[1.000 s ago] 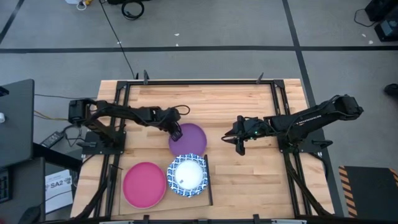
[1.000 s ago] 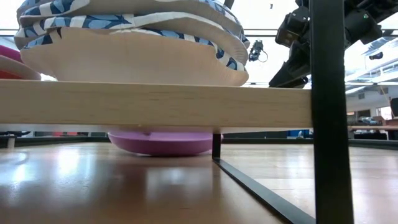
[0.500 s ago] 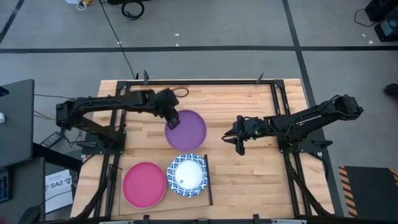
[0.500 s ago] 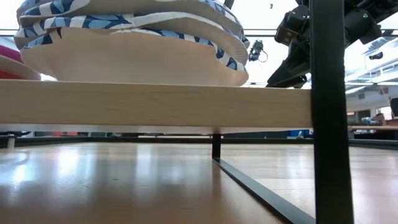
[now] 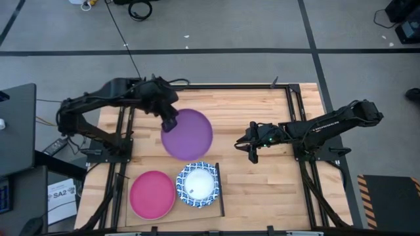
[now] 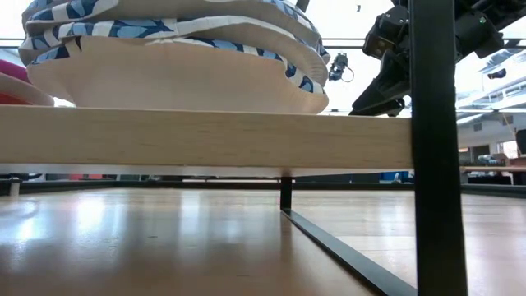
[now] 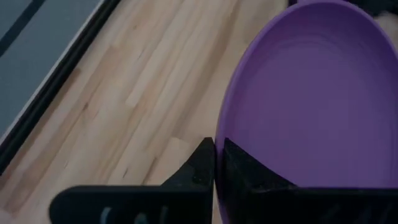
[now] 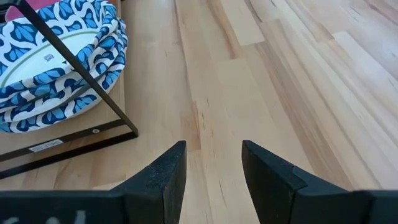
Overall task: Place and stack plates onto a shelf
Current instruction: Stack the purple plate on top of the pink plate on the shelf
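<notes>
Seen from above, a wooden surface holds two dark robot arms, one on each side. The left end effector is pinched shut on the rim of a purple plate and holds it in the air, over the middle of the surface. A second ago this plate lay flat just behind the shelf; it now looks larger and sits farther back and to the left, so it has been lifted clear. The table-level camera confirms this: the purple plate that showed under the shelf board has gone from that gap.

The left wrist camera shows both dark fingers pressed together on the plate's edge, with bare wood beneath.

The shelf stands at the front of the surface, left of centre. On it sit a magenta plate and, beside it on the right, a stack of blue-patterned plates with a beige one at the bottom, seen from the low camera.

The right end effector waits over the right half of the surface, fingers parted and empty, unmoved.

The lift appears done. Judging by this, the plate next has to travel forward and settle onto one of the two stacks.
</notes>
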